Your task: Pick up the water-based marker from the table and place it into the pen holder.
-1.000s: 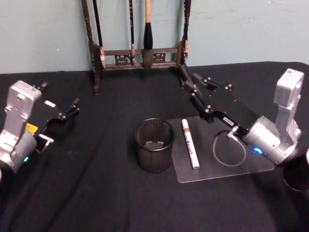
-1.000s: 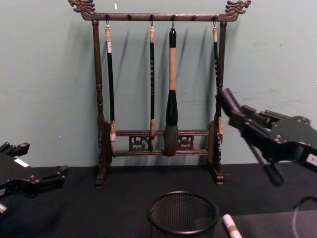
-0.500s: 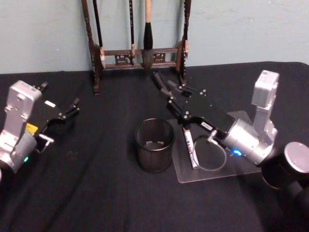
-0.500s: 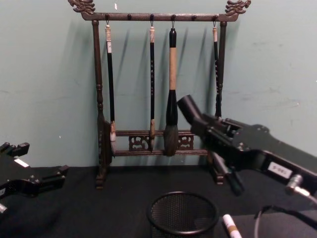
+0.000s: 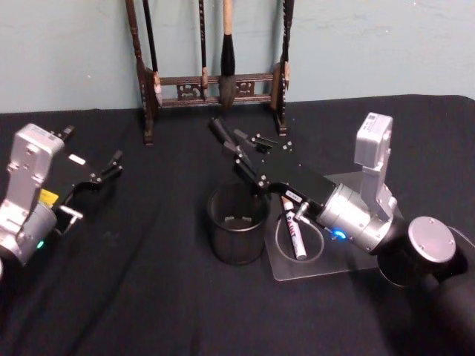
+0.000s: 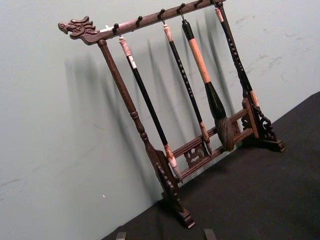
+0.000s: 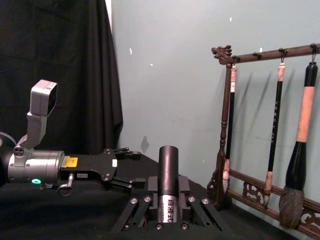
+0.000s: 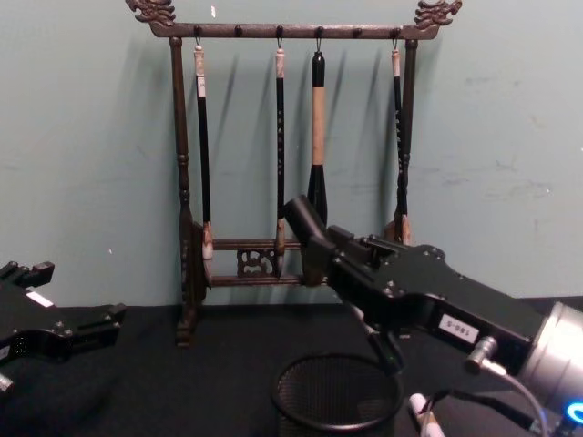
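Note:
The water-based marker [image 7: 168, 172] is a black barrel with a white printed label, and my right gripper [image 7: 169, 210] is shut on it. In the head view the right gripper [image 5: 249, 157] reaches in from the right, and the marker [image 5: 221, 132] points up and back over the far rim of the pen holder [image 5: 237, 226]. From the chest, the marker [image 8: 305, 226] tilts above the black mesh pen holder [image 8: 337, 396], clear of its rim, with the right gripper [image 8: 344, 266] behind it. My left gripper [image 5: 93, 189] stays parked and open at the left.
A white marker pen [image 5: 292, 226] lies on a clear mat [image 5: 349, 259] just right of the holder. A tall dark wooden brush rack [image 5: 215, 83] with hanging brushes stands at the back against the wall. Black cloth covers the table.
My right arm has swung left with the marker, from near the rack's right post to above the pen holder. The left arm has not moved.

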